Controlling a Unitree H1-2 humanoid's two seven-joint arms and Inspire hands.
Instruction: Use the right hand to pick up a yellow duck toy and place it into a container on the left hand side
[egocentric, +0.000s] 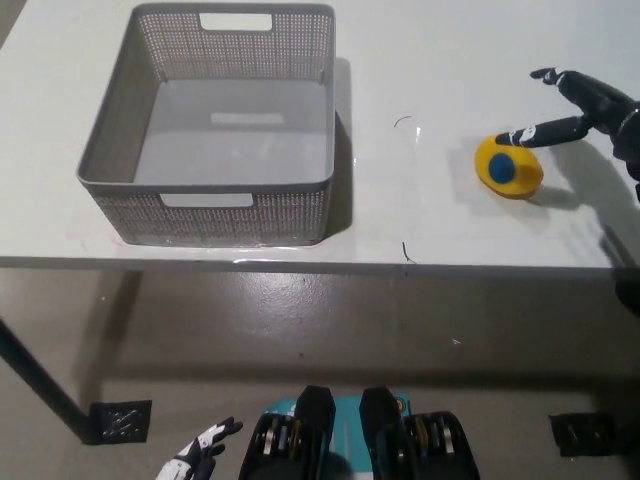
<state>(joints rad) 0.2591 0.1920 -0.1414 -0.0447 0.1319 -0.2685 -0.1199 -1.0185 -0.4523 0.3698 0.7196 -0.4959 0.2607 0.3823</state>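
Duck toy (509, 168): rounded, smooth yellow body with a blue spot, lying near the bench's (420, 215) right front edge. Right hand (577, 106), black, spread open just above and behind the toy, one fingertip at its top, gripping nothing. Container (215, 190): grey perforated plastic basket, rectangular, cut-out handles, on the bench's left part, well apart. Left hand (200, 458), white, in front of the bench's near edge, fingers apart.

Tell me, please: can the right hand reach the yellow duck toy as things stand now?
Probably yes. The open right hand is right beside the yellow duck toy, one fingertip over its top edge, and nothing stands between them.
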